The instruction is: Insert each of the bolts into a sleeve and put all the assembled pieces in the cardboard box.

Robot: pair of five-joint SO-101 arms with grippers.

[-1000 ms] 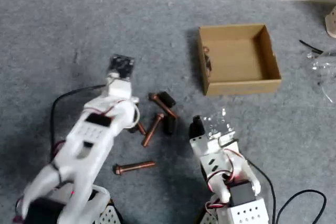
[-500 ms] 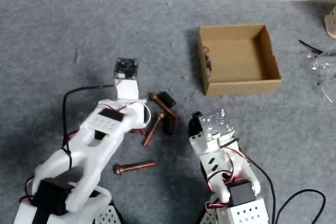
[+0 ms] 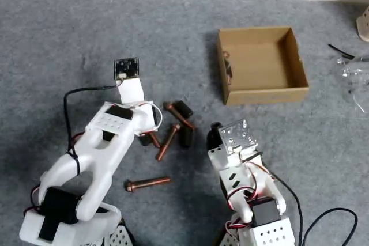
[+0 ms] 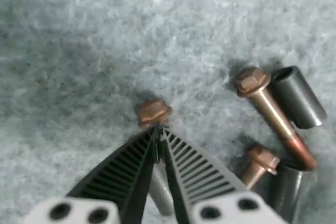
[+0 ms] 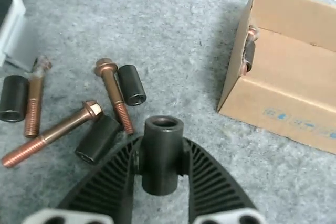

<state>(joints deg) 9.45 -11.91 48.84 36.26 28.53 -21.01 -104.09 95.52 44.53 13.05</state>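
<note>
**Left arm re-aimed over the bolts; right arm stands by with a sleeve**

High view. Since the earlier frames the left arm (image 3: 104, 148) has swung its wrist toward the side away from the cardboard box (image 3: 262, 95) and drawn its elbow in. The right arm (image 3: 242, 182), the loose bolts (image 3: 167, 142) and the box keep their places. One assembled piece (image 3: 227, 68) lies in the box, against the wall nearest the bolts. A lone bolt (image 3: 148, 183) lies apart, nearer the arm bases.

Left wrist view. I see the left gripper (image 4: 157, 129) with its fingers drawn to a thin slit. Its tips sit at the head of the nearest bolt (image 4: 154, 112) on the grey carpet (image 4: 79, 35). I cannot tell whether they pinch its shank. A second bolt (image 4: 270, 109) lies just beside a loose sleeve (image 4: 296, 95).

Right wrist view. The right gripper (image 5: 163, 148) clamps the held sleeve (image 5: 163, 169), bore upward and empty.

Reading. I judge the shift to be a re-aiming for the bolt pick. Insertion has not begun, and several bolts remain without sleeves.
</note>
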